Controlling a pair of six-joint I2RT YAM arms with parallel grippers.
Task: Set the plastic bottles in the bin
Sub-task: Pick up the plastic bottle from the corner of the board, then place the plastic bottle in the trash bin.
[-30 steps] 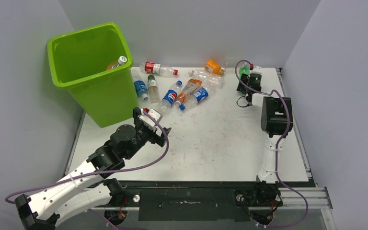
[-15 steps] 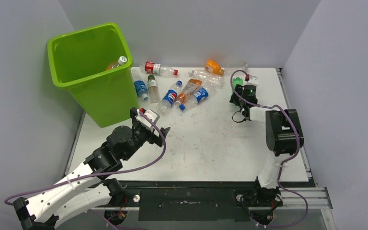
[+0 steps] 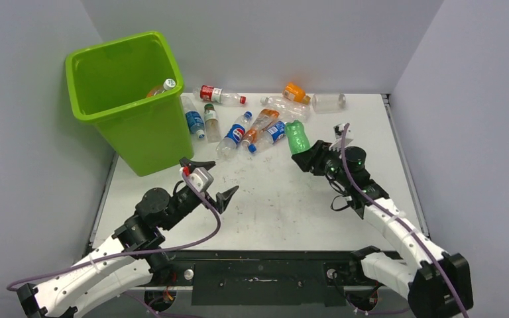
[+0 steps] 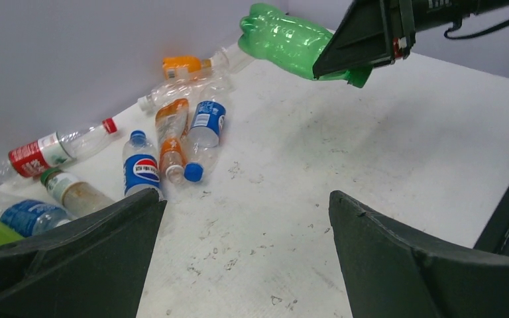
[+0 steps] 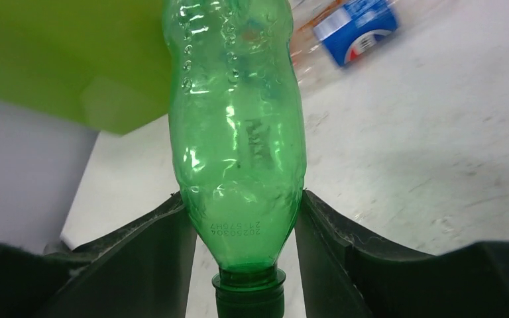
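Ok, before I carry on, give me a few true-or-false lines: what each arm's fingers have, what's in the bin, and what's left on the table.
1. The right fingers are closed on the green bottle. True.
2. The left fingers hold a bottle. False: they stand wide open with nothing between them.
3. The bin is empty. False: an orange bottle with a white cap leans inside it.
4. The green bottle's neck points back toward the right wrist. True.
5. Several loose bottles lie on the table to the right of the bin. True.
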